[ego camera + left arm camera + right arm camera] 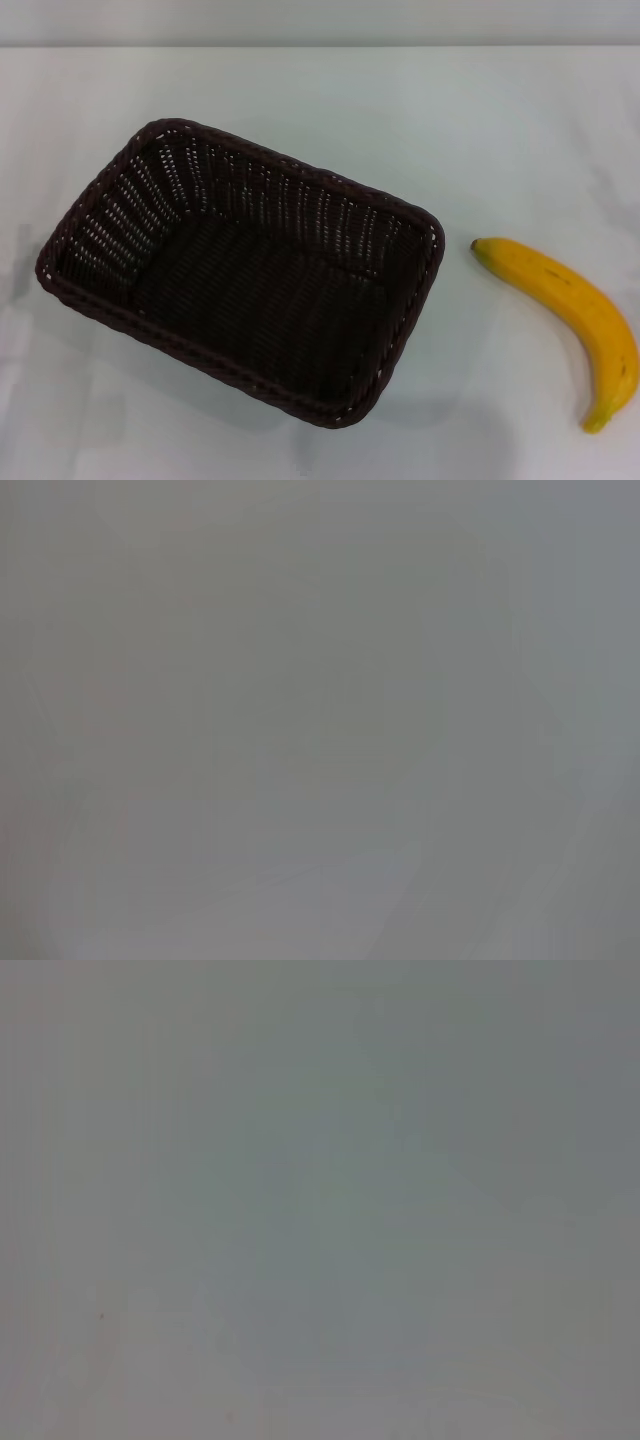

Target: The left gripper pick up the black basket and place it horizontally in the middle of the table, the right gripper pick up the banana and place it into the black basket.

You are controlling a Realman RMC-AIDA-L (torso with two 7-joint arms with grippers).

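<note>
The black basket [240, 270] lies on the white table [500, 120], left of centre in the head view, turned at a slant and empty. The banana [580, 315] lies on the table to the basket's right, apart from it, curving toward the front right. Neither gripper shows in the head view. Both wrist views show only a plain grey surface, with no fingers, basket or banana in them.
The table's far edge [320, 45] runs along the top of the head view, with a grey wall behind it. No other objects show.
</note>
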